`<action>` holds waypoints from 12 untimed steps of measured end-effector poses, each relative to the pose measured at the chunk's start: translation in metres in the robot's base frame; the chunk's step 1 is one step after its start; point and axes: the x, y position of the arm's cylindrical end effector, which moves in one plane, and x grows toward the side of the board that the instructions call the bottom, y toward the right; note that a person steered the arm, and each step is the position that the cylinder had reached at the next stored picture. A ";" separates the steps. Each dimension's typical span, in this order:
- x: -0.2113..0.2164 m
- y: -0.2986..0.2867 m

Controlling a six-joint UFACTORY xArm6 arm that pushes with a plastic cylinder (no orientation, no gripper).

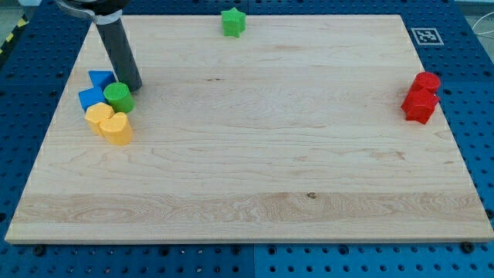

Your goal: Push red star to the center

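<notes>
- Bench (pixel 255 170): your pale wooden board, lying on a blue perforated base, with a small black-and-white marker (pixel 425 35) at the view's top right corner.
- Rod (pixel 117 48): dark and straight, coming down from the view's top left. My tip (pixel 133 86) rests on the board at the view's left side.
- Claw: you have none fitted on this arm, so there is nothing released, clenched or grasping; the rod holds nothing.
- Green cylinder (pixel 118 97): just below my tip and a little to its left, touching it or very nearly so; you cannot tell which.
- Blue blocks (pixel 96 88): two, shapes unclear, to the left of my tip, pressed against the green cylinder.
- Yellow blocks (pixel 109 123): two, rounded, the lower one heart-like, below the green cylinder and below-left of my tip, touching each other.
- Green star (pixel 232 22): up and to the right of my tip, near the board's top edge, standing alone.
- Red star (pixel 419 104): the task's block, far to the right of my tip, close to the board's right edge, well apart from the board's middle.
- Red cylinder (pixel 426 82): just above the red star and touching it, equally far from my tip.
</notes>
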 end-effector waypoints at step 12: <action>-0.050 0.130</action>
